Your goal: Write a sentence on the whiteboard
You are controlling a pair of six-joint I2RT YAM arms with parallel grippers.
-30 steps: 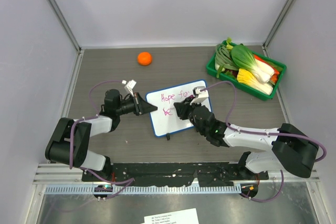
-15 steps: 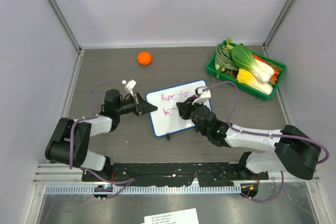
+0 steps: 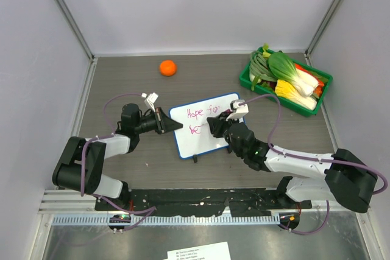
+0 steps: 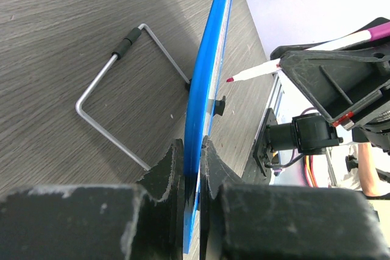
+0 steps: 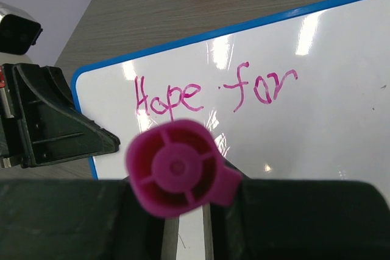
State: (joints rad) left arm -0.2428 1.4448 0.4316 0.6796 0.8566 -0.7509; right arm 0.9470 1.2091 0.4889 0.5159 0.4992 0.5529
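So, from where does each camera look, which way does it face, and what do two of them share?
Top external: above and behind the arms, facing down on the table; both arms show.
Left wrist: looks along the edge of the whiteboard; the left gripper pinches it.
Right wrist: looks down the marker at the sentence; the right gripper holds the marker.
Shared: both wrist views show the whiteboard, the marker and the other gripper.

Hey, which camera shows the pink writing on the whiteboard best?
Right wrist: the pink writing reads "Hope for" large and sharp, though the marker hides the second line. Top external shows both lines tiny; left wrist sees the whiteboard edge-on, no writing.
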